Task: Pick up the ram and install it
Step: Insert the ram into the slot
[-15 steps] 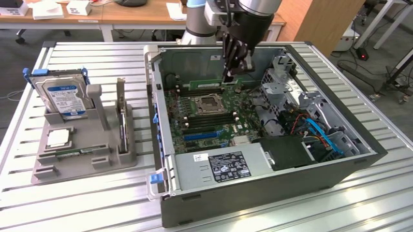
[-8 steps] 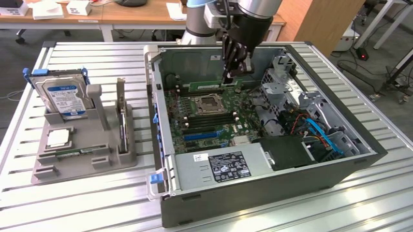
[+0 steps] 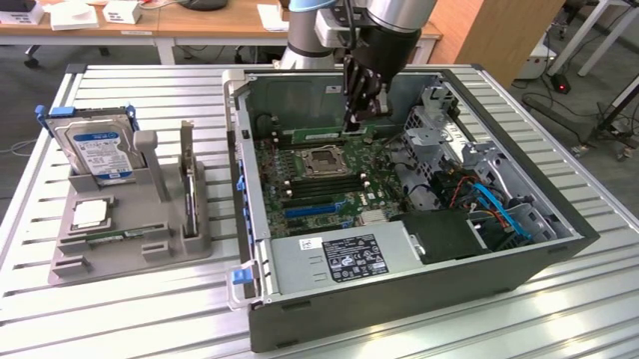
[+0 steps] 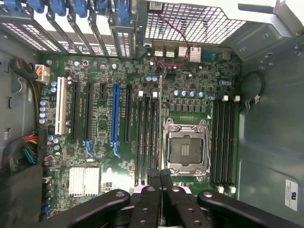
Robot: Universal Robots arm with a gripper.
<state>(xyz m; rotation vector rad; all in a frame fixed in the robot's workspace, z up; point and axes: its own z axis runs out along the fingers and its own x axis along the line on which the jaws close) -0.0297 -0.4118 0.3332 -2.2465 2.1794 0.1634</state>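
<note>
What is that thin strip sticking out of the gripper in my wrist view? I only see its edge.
Observer: From the exterior view it is the ram, a long green stick, with the gripper shut on it.
Operator: Is it in its slot yet?
Observer: It sits low over the motherboard, behind the socket; I cannot tell whether it is seated.
Operator: Is there anything outside the case?
Observer: A grey tray stands to the exterior view's left of the case, holding a hard drive with a blue label.
</note>
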